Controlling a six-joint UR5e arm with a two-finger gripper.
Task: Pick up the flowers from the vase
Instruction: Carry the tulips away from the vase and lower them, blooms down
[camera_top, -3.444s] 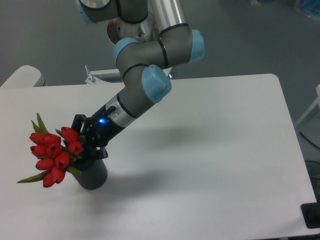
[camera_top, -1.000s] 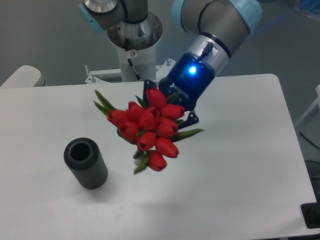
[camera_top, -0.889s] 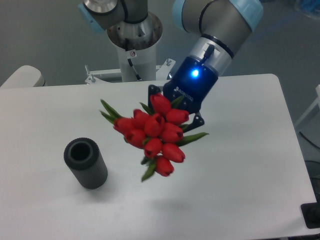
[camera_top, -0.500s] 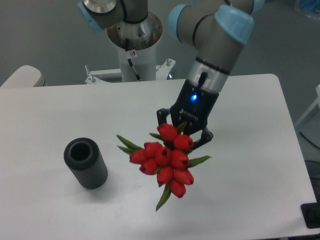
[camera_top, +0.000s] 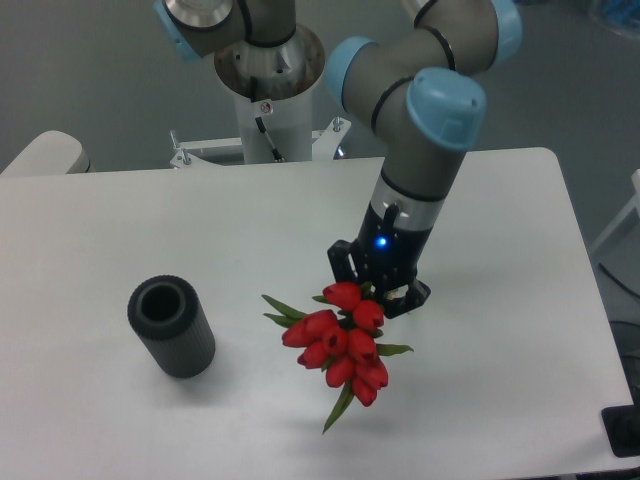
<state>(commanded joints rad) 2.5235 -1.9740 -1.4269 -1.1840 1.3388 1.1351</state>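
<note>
The flowers (camera_top: 338, 345), a bunch of red tulip buds with narrow green leaves, hang from my gripper (camera_top: 378, 285) over the middle of the white table, buds towards the camera. The gripper is shut on their stems, which are hidden behind the buds. The vase (camera_top: 171, 327), a short dark ribbed cylinder with a thick round rim, stands empty at the front left of the table, well apart from the flowers.
The white table (camera_top: 500, 250) has its right edge and front edge in view. The arm's base column (camera_top: 268, 90) stands behind the table's back edge. A dark object (camera_top: 625, 430) sits at the front right corner.
The gripper lifted the flowers out of the vase, carried them right, and over the last second moved them towards the table's middle front. The vase stays empty in place.
</note>
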